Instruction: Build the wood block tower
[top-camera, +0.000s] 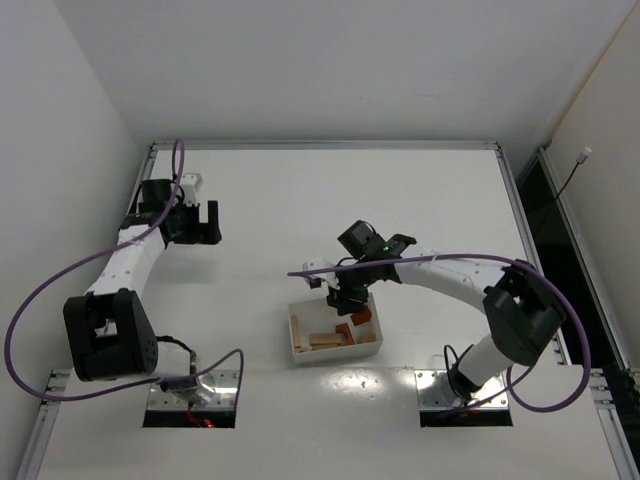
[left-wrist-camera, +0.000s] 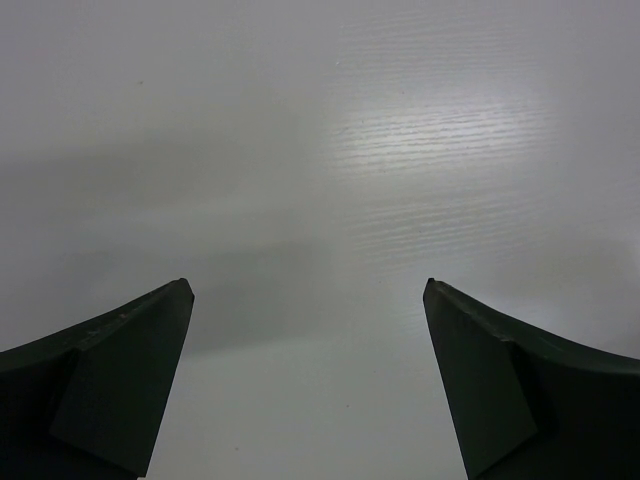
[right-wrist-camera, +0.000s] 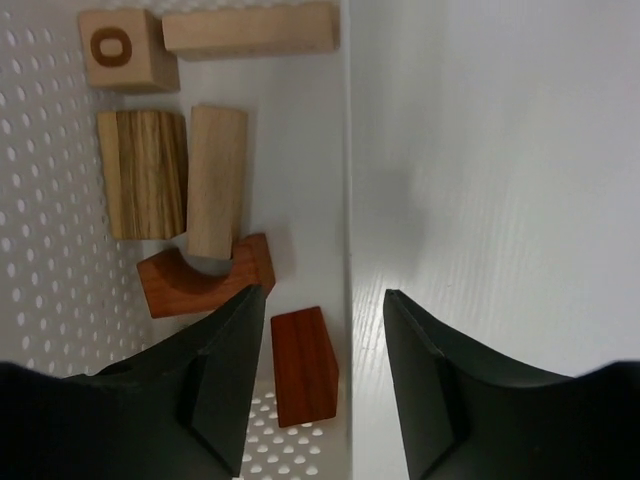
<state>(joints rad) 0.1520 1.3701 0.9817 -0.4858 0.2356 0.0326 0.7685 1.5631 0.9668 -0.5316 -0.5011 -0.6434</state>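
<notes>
Several small wooden blocks lie in a white perforated tray (right-wrist-camera: 40, 230): a pale cube marked O (right-wrist-camera: 125, 48), a pale bar (right-wrist-camera: 250, 30), a striped block (right-wrist-camera: 145, 175), a second pale bar (right-wrist-camera: 215, 180), a reddish arch (right-wrist-camera: 200, 285) and a reddish-brown block (right-wrist-camera: 303, 365). My right gripper (right-wrist-camera: 322, 293) is open and empty. It straddles the tray's far wall, with the reddish-brown block just inside its left finger. In the top view it (top-camera: 345, 298) hovers over the tray's (top-camera: 296, 338) far edge. My left gripper (top-camera: 200, 236) is open and empty over bare table (left-wrist-camera: 308, 283).
The white table ends at a metal rail along the back and right sides (top-camera: 515, 190). Purple cables loop off both arms. The two arm bases sit at the near edge. A dark gap runs beyond the right rail.
</notes>
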